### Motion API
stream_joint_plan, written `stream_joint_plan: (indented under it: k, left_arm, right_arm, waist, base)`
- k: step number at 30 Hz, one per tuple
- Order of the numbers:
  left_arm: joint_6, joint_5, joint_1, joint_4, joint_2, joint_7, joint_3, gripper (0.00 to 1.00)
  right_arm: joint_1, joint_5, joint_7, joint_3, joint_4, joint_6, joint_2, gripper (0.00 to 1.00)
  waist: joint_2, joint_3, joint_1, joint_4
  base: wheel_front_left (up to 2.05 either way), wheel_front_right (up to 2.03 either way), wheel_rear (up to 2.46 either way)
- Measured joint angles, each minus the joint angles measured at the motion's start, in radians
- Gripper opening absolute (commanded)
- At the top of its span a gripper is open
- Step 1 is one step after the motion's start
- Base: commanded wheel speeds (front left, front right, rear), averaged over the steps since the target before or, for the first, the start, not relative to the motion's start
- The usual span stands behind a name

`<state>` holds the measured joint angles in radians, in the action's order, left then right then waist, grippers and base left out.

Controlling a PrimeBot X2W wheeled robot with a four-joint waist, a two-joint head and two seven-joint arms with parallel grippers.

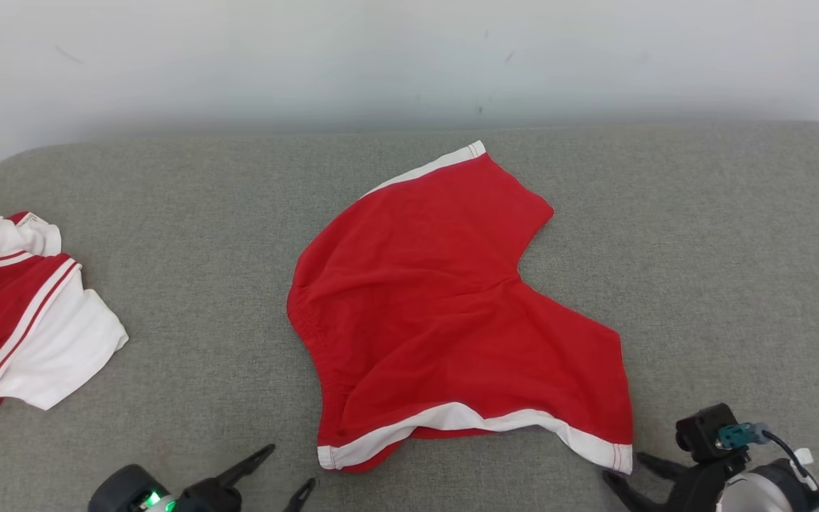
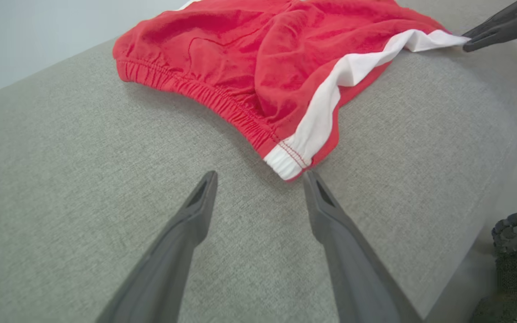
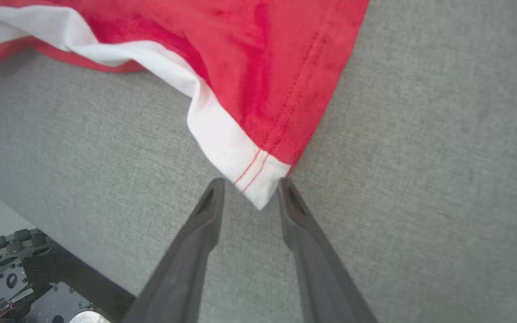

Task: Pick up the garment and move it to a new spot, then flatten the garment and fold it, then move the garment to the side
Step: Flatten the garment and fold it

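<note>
The garment, a pair of red shorts with white hem bands, lies spread on the grey cushion. My left gripper is open at the lower left, just short of the near waistband corner. In the left wrist view that corner lies just beyond my open left gripper, untouched. My right gripper sits at the near right leg corner. In the right wrist view its fingers stand apart, and the white hem corner pokes between the tips of my right gripper without being pinched.
A second red and white striped garment lies crumpled at the cushion's left edge. A pale wall rises behind the cushion. The robot's base shows below the cushion's front edge.
</note>
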<state>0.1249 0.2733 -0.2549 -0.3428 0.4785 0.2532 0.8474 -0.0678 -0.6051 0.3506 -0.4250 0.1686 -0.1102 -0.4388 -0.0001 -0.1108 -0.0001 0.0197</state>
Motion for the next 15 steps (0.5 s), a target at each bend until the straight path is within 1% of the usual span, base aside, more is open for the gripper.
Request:
stream_joint_plan:
  k: [4,5,7,11,13,15]
  left_arm:
    - [-0.007,0.01,0.016,-0.02,0.006,0.0,-0.048,1.0]
    - [-0.018,0.013,0.024,-0.021,0.011,0.0,-0.065,1.0]
    - [-0.047,0.021,0.039,-0.021,0.013,0.0,-0.101,1.0]
    - [-0.141,0.076,0.065,0.015,-0.014,0.0,-0.214,1.0]
    - [-0.18,0.116,0.073,0.048,-0.039,0.0,-0.278,1.0]
    - [-0.205,0.129,0.08,0.095,-0.057,0.0,-0.316,1.0]
  right_arm:
    - [0.004,0.019,0.001,0.014,0.017,0.0,-0.034,1.0]
    - [0.004,0.024,-0.001,0.021,0.02,0.001,-0.039,1.0]
    - [0.004,0.029,-0.017,0.04,0.024,0.016,-0.043,1.0]
    - [0.004,0.036,-0.081,0.1,0.024,0.068,-0.032,1.0]
    - [0.007,0.022,-0.135,0.148,0.019,0.098,-0.004,1.0]
    - [0.02,-0.004,-0.198,0.192,0.002,0.13,0.039,1.0]
  waist:
    - [0.0,0.011,0.0,0.007]
    - [0.0,0.015,0.0,0.009]
    - [0.0,0.023,0.0,0.012]
    - [0.0,0.045,0.0,0.019]
    - [0.0,0.058,0.0,0.022]
    - [0.0,0.072,0.0,0.027]
  base:
    - [0.0,0.0,0.0]
    - [0.0,0.0,0.0]
    - [0.0,0.0,0.0]
    - [0.0,0.0,0.0]
    - [0.0,0.0,0.0]
    - [0.0,0.0,0.0]
